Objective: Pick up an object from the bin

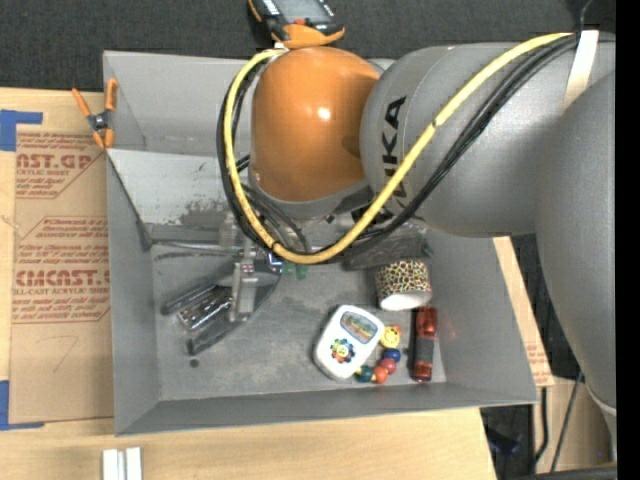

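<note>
One gripper (245, 290), below the arm's orange wrist cover (305, 118), sits low over the left-centre floor of the bin (125, 298). Just beside it, on its left, lies a chrome-and-black clip-like obj (205, 308), tilted on the floor; gripper tip looks to touch the obj's right end, can't confirm. Released or clenched: can't tell, parts too crowded there. Other objs lie well apart on the right: white toy (350, 343) w/ coloured beads near the front wall, leopard-print cup (403, 280) just behind it, red stick-like item (424, 343) beside the toy, dark flat obj (390, 243) partly under the arm.
</note>
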Robot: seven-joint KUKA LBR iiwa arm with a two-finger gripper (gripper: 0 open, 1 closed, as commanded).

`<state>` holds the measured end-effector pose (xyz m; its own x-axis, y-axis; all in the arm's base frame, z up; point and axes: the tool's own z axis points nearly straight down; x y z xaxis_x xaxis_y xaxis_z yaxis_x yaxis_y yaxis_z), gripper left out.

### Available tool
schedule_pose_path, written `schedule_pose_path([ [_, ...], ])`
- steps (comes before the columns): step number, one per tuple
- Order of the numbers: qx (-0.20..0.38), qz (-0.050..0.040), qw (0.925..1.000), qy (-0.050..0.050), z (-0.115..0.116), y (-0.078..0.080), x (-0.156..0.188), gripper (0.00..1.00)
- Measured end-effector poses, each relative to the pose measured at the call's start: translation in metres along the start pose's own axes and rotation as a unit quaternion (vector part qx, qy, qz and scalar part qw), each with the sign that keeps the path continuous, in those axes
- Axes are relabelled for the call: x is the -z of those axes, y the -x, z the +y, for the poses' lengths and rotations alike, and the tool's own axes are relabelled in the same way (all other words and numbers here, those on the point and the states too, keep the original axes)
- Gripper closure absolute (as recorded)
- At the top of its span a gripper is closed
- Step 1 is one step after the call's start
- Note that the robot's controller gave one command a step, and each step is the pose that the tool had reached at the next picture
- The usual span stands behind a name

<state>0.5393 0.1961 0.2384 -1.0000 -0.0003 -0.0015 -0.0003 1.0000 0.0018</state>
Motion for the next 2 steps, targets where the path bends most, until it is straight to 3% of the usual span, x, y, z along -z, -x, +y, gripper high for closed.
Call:
schedule_pose_path([
  [1, 0.000, 0.0000, 1.0000, 0.000, 0.000, 0.000, 0.000, 0.00],
  [2, 0.056, 0.0028, 0.9984, -0.001, -0.003, -0.027, -0.072, 0.00],
])
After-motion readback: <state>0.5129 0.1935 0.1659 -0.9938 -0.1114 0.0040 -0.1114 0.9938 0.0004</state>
